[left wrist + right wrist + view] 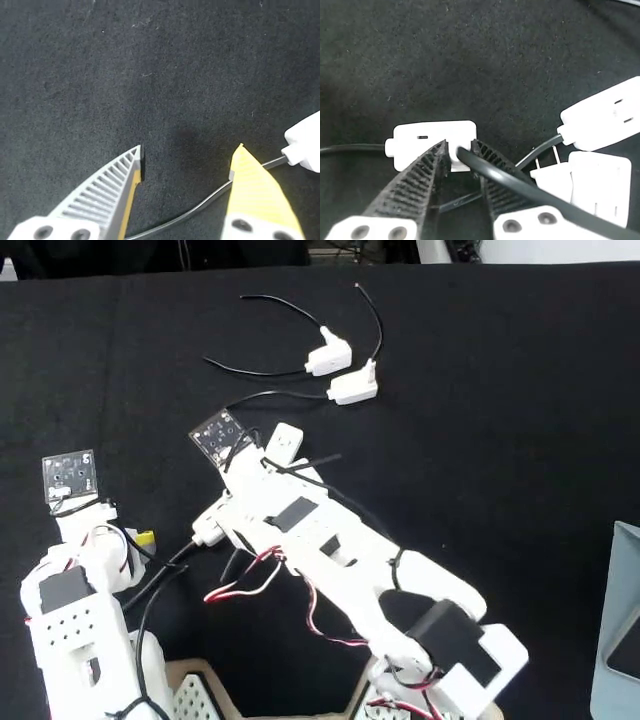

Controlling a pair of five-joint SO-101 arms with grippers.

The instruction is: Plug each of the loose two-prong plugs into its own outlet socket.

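Now, at lower left of the high view the left arm stands over the black cloth. The left gripper is open, grey and yellow jaws spread with nothing between the tips, and a black cable crosses the cloth beneath them toward a white piece. In the middle the right arm slants up from lower right, and the right gripper is shut in front of a white socket lying on the cloth just left of centre. Near that gripper lie a second socket, two slots showing, and a plug with two bare prongs, just beside each other. At upper centre a white connector and a lower connector lie close together, each trailing a thin black cord; whether they are that same pair I cannot tell. A grey box sits at the lower right edge
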